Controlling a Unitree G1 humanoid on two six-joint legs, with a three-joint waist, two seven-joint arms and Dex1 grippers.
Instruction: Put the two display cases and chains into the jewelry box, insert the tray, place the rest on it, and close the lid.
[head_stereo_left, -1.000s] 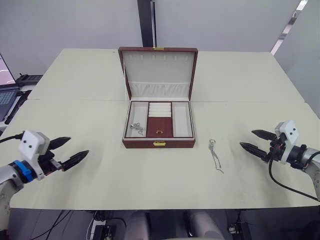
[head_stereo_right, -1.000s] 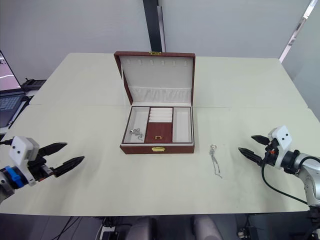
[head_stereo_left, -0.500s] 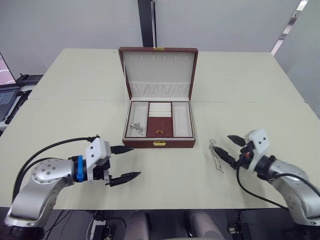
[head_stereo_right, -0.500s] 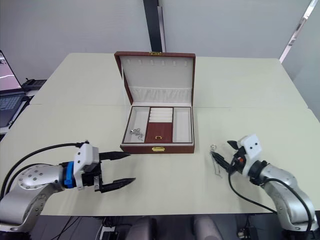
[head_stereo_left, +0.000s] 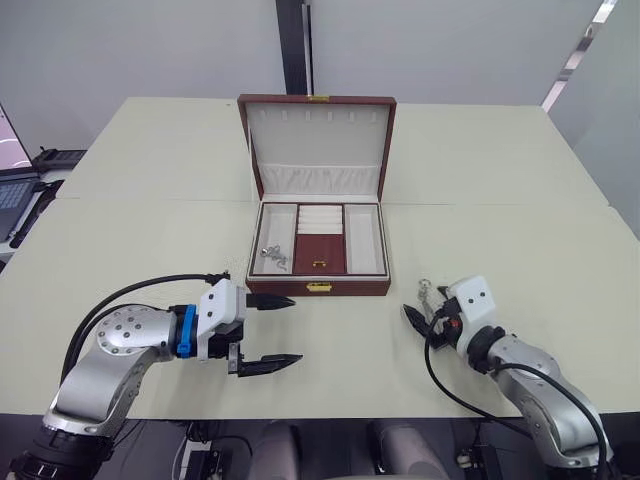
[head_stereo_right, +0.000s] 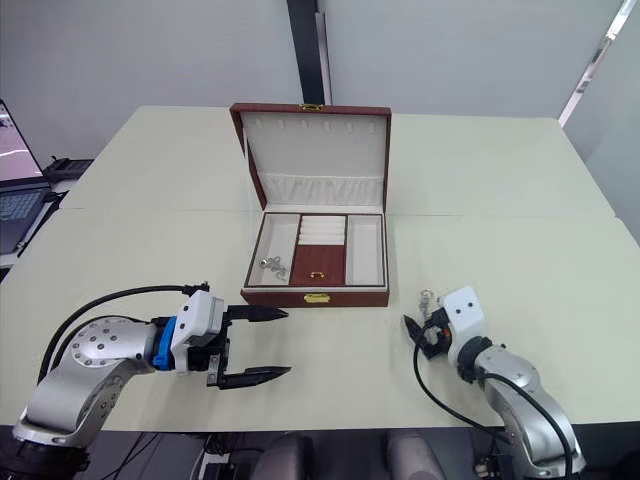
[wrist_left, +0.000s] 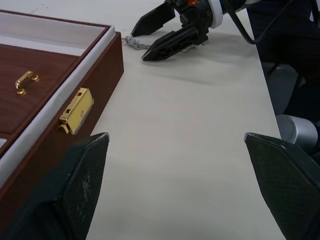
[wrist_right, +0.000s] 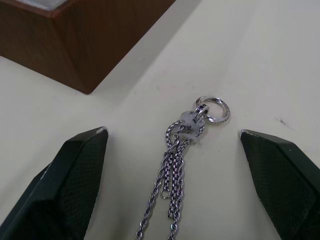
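- Jewelry box (head_stereo_left: 318, 286) of reddish-brown wood with cream lining stands open on the pale table (head_stereo_left: 150, 210), lid (head_stereo_left: 317, 145) upright; a small silver chain (head_stereo_left: 270, 256) lies in its left compartment.
- Left gripper (head_stereo_left: 271, 330), front-left of the box, has its black fingers spread wide, holding nothing.
- Thin silver chain with a ring end (wrist_right: 186, 145) lies on the table right of the box.
- Right gripper (head_stereo_right: 418, 331) is wide open, fingers either side of that chain's ring end, empty.

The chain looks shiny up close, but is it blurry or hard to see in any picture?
Right wrist view: the chain is sharp, links and ring glinting, soft shadow beside it. Eye views: the chain is a tiny pale squiggle by the right gripper. Left wrist view: just a few links at the box corner.
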